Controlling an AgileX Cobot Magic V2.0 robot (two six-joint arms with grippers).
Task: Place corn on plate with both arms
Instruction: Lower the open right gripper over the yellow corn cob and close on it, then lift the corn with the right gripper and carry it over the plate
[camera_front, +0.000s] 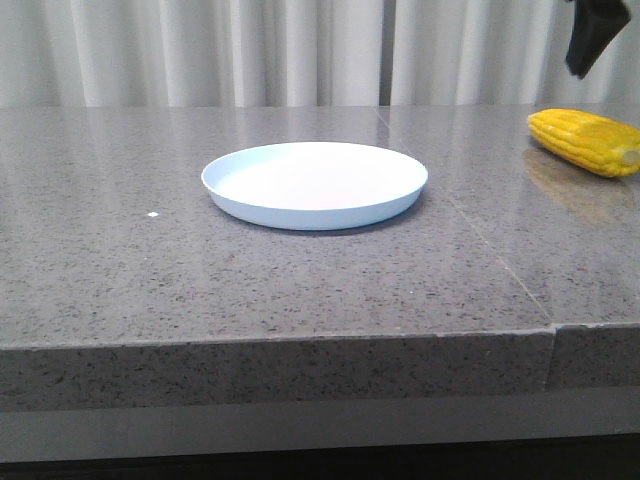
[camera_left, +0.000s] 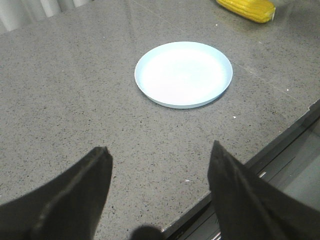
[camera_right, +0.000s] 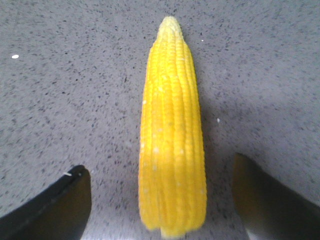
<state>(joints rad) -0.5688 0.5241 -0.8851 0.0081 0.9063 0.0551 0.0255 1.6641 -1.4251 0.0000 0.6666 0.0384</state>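
Observation:
The yellow corn (camera_front: 586, 141) lies on the grey stone table at the far right, its pale stub end toward the right edge. It also shows in the left wrist view (camera_left: 247, 8) and fills the middle of the right wrist view (camera_right: 172, 140). The pale blue-white plate (camera_front: 230, 190) sits empty in the table's middle, also seen in the left wrist view (camera_left: 150, 90). My right gripper (camera_right: 161, 172) is open, hovering above the corn with one finger on each side, not touching it; a black part of it shows in the front view (camera_front: 596, 35). My left gripper (camera_left: 159, 150) is open and empty over the table's front edge.
The table's front edge (camera_left: 260, 155) runs near my left gripper. A seam (camera_front: 480, 230) crosses the tabletop between plate and corn. White curtains (camera_front: 250, 50) hang behind the table. A small white speck (camera_front: 153, 214) lies left of the plate.

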